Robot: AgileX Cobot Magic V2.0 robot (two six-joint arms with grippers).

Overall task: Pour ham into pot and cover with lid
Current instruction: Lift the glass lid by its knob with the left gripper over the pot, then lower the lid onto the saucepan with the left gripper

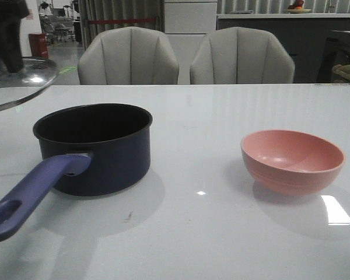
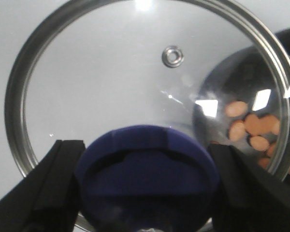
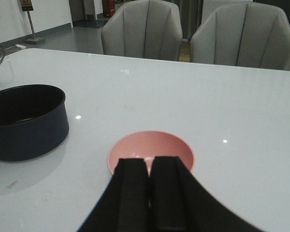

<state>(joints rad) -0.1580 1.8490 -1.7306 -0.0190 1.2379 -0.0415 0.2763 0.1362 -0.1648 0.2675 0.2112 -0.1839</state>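
**Lid held aloft beside the pot, ham inside**

Nearest you, the pot stands on the table, ham slices on its black floor. Your right gripper, fingers pressed together and empty, hangs just short of the pink bowl. Farther left, your left gripper clamps the lid by its blue knob, raised off the table.

Two grey padded chairs stand behind the glossy white table, light glinting off it.
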